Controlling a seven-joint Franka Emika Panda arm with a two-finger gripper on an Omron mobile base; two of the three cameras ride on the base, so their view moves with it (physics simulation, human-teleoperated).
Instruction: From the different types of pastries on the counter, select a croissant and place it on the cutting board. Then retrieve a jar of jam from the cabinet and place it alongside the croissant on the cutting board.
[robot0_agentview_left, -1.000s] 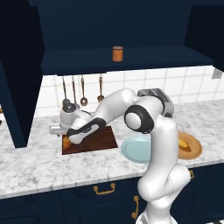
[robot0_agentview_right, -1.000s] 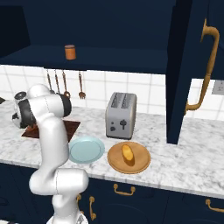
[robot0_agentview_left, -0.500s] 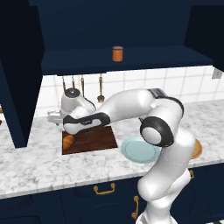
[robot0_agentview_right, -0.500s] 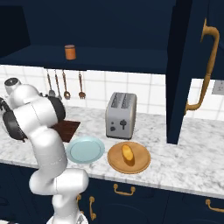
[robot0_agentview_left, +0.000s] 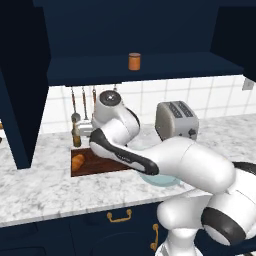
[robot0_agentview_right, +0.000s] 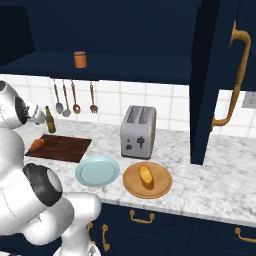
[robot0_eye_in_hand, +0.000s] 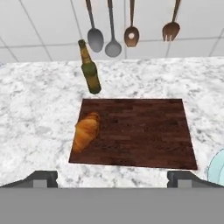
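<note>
A: Where did your croissant (robot0_eye_in_hand: 86, 131) lie?

B: On the cutting board (robot0_eye_in_hand: 140, 133), at its left edge in the hand view — a green-brown bottle (robot0_eye_in_hand: 90, 69) stood just behind the board.

A: And your gripper (robot0_eye_in_hand: 112, 178)?

B: Its jaws stood wide apart, holding nothing. The jar of jam (robot0_agentview_left: 134, 61) sat on the cabinet shelf (robot0_agentview_left: 165, 64) — the bun (robot0_agentview_right: 145, 175) on a round wooden plate (robot0_agentview_right: 161, 187).
</note>
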